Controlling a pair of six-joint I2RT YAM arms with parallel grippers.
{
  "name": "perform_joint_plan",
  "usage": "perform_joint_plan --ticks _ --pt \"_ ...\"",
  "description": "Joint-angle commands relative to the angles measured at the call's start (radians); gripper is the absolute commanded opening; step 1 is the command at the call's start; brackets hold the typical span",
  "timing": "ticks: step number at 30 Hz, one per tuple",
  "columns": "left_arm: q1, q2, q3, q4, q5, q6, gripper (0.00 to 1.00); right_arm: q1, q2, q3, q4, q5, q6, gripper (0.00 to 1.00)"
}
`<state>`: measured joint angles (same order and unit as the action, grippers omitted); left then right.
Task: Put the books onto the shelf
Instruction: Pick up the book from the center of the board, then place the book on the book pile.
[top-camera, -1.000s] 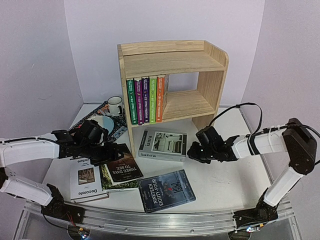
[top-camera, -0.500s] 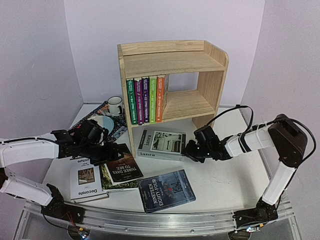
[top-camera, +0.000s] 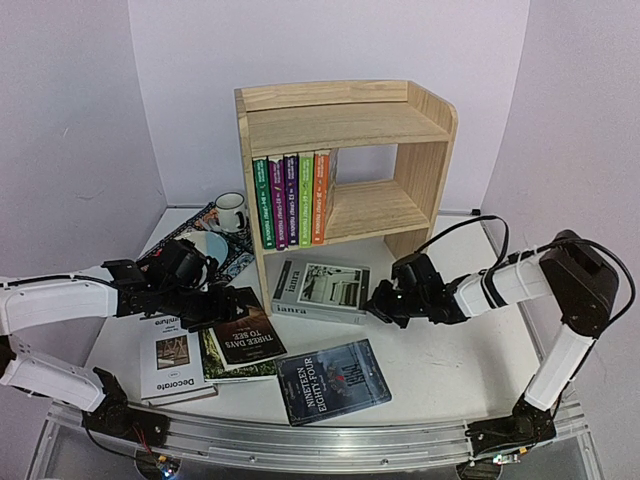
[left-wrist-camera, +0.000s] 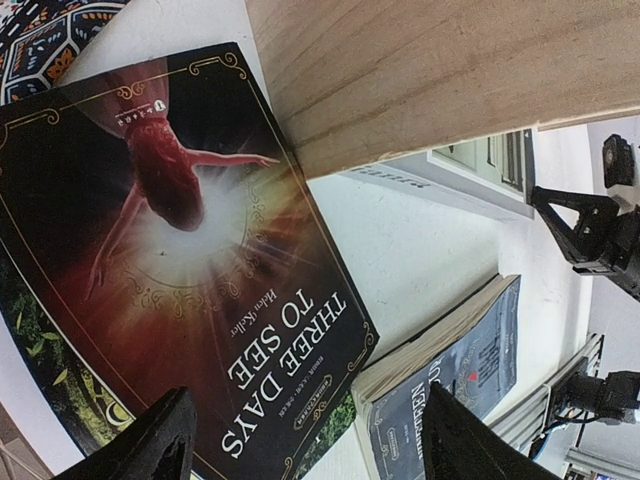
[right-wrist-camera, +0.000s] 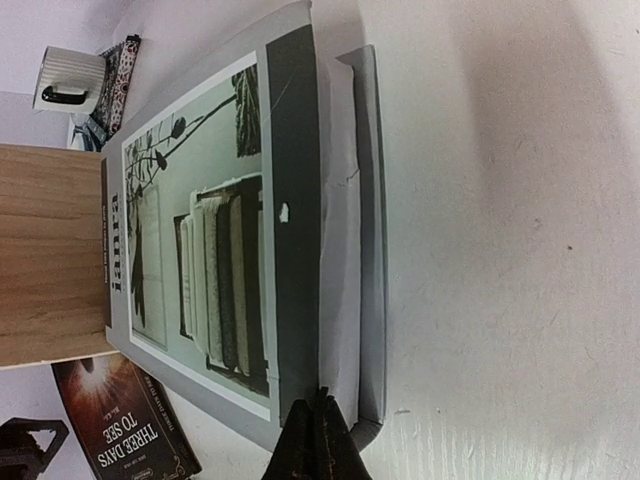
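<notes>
The grey "ianra" book, laid lengthwise along the shelf front, is met at its right end by the right gripper, fingers pressed together; the left gripper is held spread.

The top camera sits high behind the arm bases, looking down and forward over the table toward the shelf. The left wrist camera hangs close over the dark "Three Days to See" book, facing right across the table. The right wrist camera looks down from well above the tabletop, facing left along the grey book. All three views share both books and the shelf's side.
</notes>
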<state>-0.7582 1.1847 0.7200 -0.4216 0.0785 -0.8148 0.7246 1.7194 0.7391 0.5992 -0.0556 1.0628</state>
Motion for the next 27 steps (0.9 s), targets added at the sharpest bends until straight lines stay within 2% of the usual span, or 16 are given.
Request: perform_joint_plan --ticks 1,8,16,21,27 --pt "0.004 -0.005 0.022 0.011 0.018 0.013 0.79 -0.002 -0.14 -0.067 0.007 -0.026 0.018 0.0" --pt "0.003 -0.026 0.002 0.097 0.104 -0.01 0.81 -0.001 -0.339 -0.169 -0.095 -0.078 0.04 0.0" --pt "0.0 -0.003 -0.105 0.355 0.257 -0.108 0.78 0.055 -0.48 -0.255 -0.263 -0.192 0.107 0.0" --pt "-0.037 0.038 -0.094 0.415 0.26 -0.12 0.78 0.113 -0.603 -0.306 -0.338 -0.173 0.152 0.0" --pt "-0.097 0.135 -0.047 0.474 0.243 -0.098 0.78 0.118 -0.689 -0.307 -0.47 -0.162 0.13 0.0"
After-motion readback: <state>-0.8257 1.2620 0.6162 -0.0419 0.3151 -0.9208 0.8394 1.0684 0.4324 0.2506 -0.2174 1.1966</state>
